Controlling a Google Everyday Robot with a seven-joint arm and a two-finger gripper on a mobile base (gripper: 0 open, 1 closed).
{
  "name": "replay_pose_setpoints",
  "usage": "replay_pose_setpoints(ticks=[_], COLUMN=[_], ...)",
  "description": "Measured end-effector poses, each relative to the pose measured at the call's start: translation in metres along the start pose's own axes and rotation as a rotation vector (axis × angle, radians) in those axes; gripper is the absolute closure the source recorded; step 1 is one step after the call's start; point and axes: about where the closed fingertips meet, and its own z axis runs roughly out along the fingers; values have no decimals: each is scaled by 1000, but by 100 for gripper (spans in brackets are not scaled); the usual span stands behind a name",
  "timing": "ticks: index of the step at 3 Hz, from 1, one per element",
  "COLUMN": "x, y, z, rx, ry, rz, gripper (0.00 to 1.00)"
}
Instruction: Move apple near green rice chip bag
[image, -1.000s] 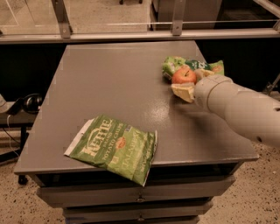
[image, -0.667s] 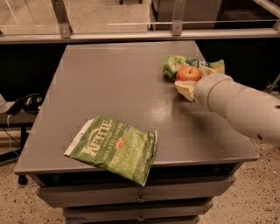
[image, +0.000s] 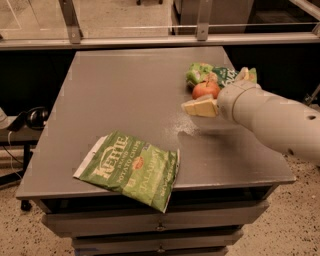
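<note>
Grey desk (image: 125, 90), observed from its front edge. The apple (image: 205, 90), red-orange with a short stem, sits toward the rear right of the desk top. It is immediately in front of the green rice chip bag (image: 199, 72), which lies crumpled behind it; the two appear to touch or very nearly so. The gripper (image: 204, 106) is at the apple's front side, low over the desk surface. Its pale cream part lies directly against or just beside the fruit's lower edge. The gripper is open, not clenched on the apple. The arm (image: 270, 117), a thick pale grey tube, enters from the right and crosses the right edge of the desk to reach that spot. It casts a faint shadow on the surface beneath it. A second item, a green Kettle potato chip bag (image: 130, 170), lies flat near the front edge, left of centre and well apart from the apple and the gripper. One corner of it overhangs the desk edge slightly. Below the top, drawer fronts (image: 160, 227) are visible. A pair of headphones (image: 34, 117) rests on a lower surface to the left of the desk. The floor (image: 295, 225) is speckled.
</note>
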Motion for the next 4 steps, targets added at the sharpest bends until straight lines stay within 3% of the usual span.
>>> replay_pose_setpoints(ticks=[1,2,3,4], x=[-8,-44,-61,-47], y=[4,6,-24,-47], z=[-5,-17,-11,-11], rx=[10,36,-8,-21], ry=[-20,-105,-161,-150], rz=[10,28,60,110], gripper=[0,0,0,0])
